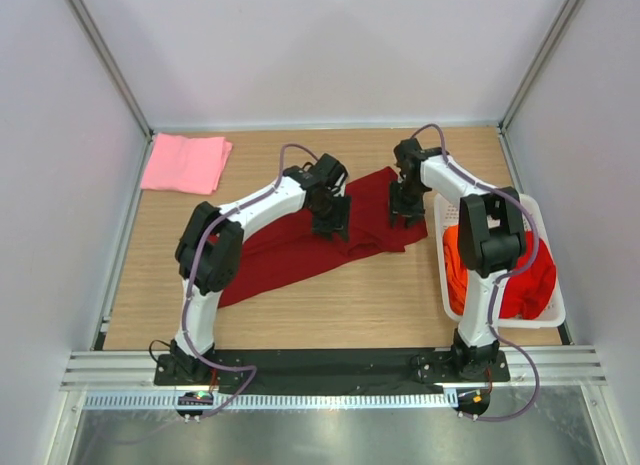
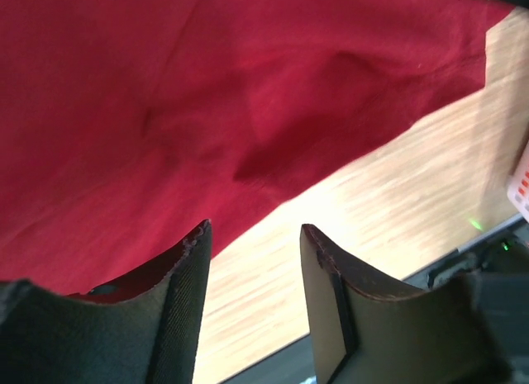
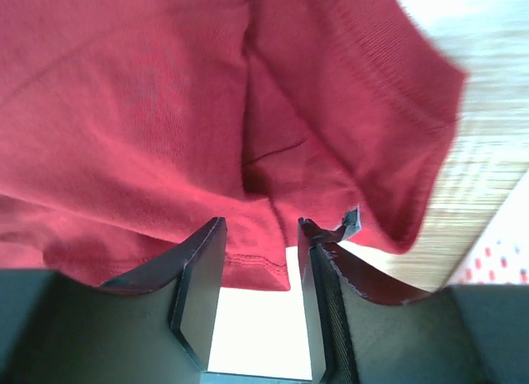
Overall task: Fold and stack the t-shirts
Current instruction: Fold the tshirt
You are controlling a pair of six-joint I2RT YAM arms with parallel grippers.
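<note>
light pink cloth t-shirt (image 1: 185, 162) lies folded at the far left corner. dark red cloth t-shirt (image 1: 300, 247) sprawls mid-desk, unfolded; left gripper (image 2: 254, 229) and right gripper (image 3: 260, 223) hang over it, jaws parted, empty. orange t-shirt (image 1: 460, 257) and bright red t-shirt (image 1: 530, 285) sit in the white slotted plastic basket (image 1: 530, 210), right edge.

Overhead view high behind the arm bases (image 1: 190, 365), looking down on the whole table (image 1: 380, 305), both wrist views very close over the maroon t-shirt (image 1: 290, 255), shared at the overhead frame's centre
</note>
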